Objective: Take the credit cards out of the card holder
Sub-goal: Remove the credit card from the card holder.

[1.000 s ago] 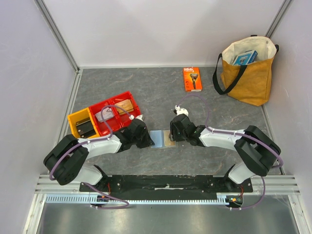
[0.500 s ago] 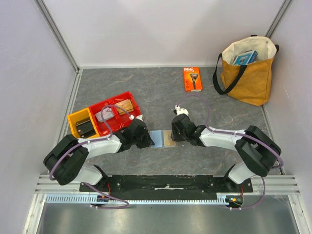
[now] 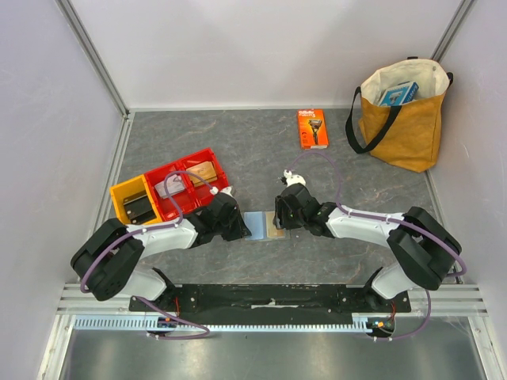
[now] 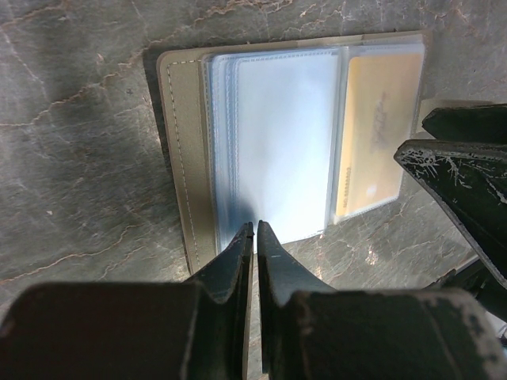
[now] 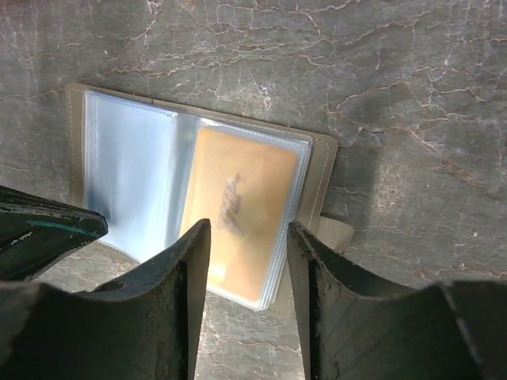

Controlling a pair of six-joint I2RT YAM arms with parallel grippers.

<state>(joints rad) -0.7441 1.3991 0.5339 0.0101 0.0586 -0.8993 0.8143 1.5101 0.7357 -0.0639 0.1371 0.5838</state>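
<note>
the card holder (image 3: 264, 225) lies open and flat on the grey marbled table (image 3: 238, 142), between my two grippers and close in front of my bases. its clear, light blue sleeves (image 4: 277, 142) face up. the tan-orange card (image 5: 238, 210) sits inside the sleeve on the side toward my right arm, not yet out of its pocket.

my left gripper (image 4: 255, 231) has its jaws pressed together, tips at the near edge of the blue sleeves. i cannot tell whether a sheet of plastic is pinched between them.

my right gripper (image 5: 245, 265) stands with its jaws apart, one finger on either side of the card's near end. whether those fingers touch the sleeve or hang just above it, i cannot tell.

off to my left sit the red and yellow bins (image 3: 170, 190). far back on the table lies an orange razor package (image 3: 312, 128), and a tan bag (image 3: 404, 119) stands in the far right corner.
</note>
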